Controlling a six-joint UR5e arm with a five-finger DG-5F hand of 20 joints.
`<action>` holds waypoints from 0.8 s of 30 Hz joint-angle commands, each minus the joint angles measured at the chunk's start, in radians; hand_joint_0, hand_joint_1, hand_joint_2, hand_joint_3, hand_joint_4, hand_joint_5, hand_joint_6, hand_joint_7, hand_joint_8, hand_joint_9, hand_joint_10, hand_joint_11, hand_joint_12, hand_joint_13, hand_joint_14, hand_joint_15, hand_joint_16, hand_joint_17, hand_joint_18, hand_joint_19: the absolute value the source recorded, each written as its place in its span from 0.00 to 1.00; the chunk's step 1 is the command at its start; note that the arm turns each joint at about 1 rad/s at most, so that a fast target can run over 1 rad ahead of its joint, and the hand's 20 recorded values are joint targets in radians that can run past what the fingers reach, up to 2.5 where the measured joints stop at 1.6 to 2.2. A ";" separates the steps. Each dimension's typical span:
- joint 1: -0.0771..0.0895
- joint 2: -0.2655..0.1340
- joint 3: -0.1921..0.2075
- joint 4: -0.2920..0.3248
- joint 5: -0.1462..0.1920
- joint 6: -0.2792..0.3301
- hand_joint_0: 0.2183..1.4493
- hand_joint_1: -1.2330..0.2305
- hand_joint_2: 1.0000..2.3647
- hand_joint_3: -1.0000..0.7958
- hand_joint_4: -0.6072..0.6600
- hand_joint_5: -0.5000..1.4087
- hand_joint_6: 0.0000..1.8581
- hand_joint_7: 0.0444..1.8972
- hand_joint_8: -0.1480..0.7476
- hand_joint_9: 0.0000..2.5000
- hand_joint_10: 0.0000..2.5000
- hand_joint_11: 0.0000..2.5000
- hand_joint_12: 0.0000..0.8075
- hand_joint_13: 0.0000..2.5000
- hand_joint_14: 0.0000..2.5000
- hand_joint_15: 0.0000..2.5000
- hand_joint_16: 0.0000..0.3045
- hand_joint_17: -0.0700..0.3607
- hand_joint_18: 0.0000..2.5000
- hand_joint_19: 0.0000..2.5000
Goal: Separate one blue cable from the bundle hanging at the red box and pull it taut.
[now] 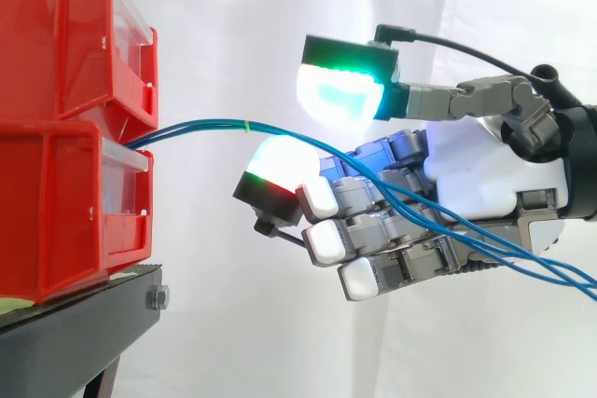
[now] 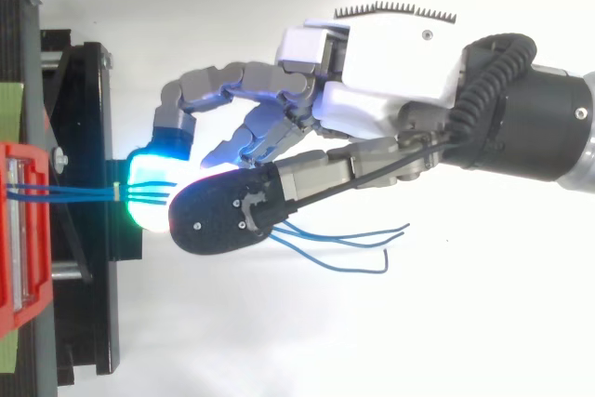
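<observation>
Locate the blue cables [image 1: 205,125] where they leave the gap between the two stacked red bins [image 1: 56,137], at the edge of the black stand [image 1: 84,323] facing the hand. Their anchor point inside the bins is hidden.

A small tie [image 1: 244,126] binds the strands just outside the bins.

Note that the hand [image 1: 485,174] is released. The bundle lies across one glowing finger pad [image 1: 275,163], and the thumb pad [image 1: 340,90] sits above it with a visible gap.

In the top view the thumb covers this stretch of the bundle. The loose ends [image 2: 372,248] trail beyond it.
</observation>
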 commanded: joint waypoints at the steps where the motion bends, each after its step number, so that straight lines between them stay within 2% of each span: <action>1: -0.001 0.000 0.000 0.000 0.000 0.000 0.35 0.42 0.01 0.49 0.61 0.18 0.34 0.66 0.49 0.34 0.01 0.25 0.36 0.36 0.01 0.17 0.10 0.32 0.32 0.20; 4: -0.001 0.000 0.000 0.001 -0.002 0.000 0.36 0.39 0.01 0.52 0.62 0.18 0.35 0.64 0.50 0.34 0.01 0.25 0.37 0.37 0.01 0.17 0.10 0.33 0.33 0.20; 7: -0.001 -0.001 0.000 0.003 0.000 0.000 0.37 0.38 0.01 0.51 0.62 0.18 0.35 0.64 0.50 0.34 0.01 0.25 0.37 0.36 0.01 0.17 0.10 0.33 0.33 0.20; 9: -0.001 0.000 0.000 0.003 0.000 0.000 0.35 0.37 0.02 0.48 0.61 0.18 0.35 0.65 0.49 0.34 0.01 0.25 0.36 0.36 0.01 0.17 0.10 0.32 0.33 0.20; 11: -0.001 0.000 0.000 0.003 0.000 0.000 0.31 0.40 0.01 0.38 0.62 0.18 0.35 0.64 0.49 0.34 0.01 0.26 0.36 0.36 0.01 0.18 0.10 0.33 0.33 0.21; 15: -0.001 -0.001 0.000 0.003 0.000 0.000 0.30 0.46 0.01 0.32 0.62 0.18 0.35 0.65 0.50 0.34 0.01 0.26 0.37 0.37 0.01 0.18 0.10 0.33 0.33 0.21; 18: -0.001 0.000 -0.001 0.003 0.001 0.000 0.33 0.45 0.01 0.41 0.62 0.18 0.35 0.65 0.50 0.35 0.01 0.26 0.37 0.37 0.01 0.18 0.10 0.33 0.33 0.20; 21: -0.001 0.000 0.000 0.003 0.001 0.000 0.36 0.37 0.02 0.54 0.62 0.18 0.36 0.64 0.50 0.34 0.01 0.26 0.37 0.37 0.01 0.18 0.11 0.33 0.33 0.20; 24: 0.000 0.000 0.000 0.003 0.001 0.000 0.39 0.34 0.02 0.55 0.62 0.17 0.39 0.61 0.49 0.34 0.01 0.27 0.37 0.37 0.01 0.18 0.11 0.33 0.33 0.21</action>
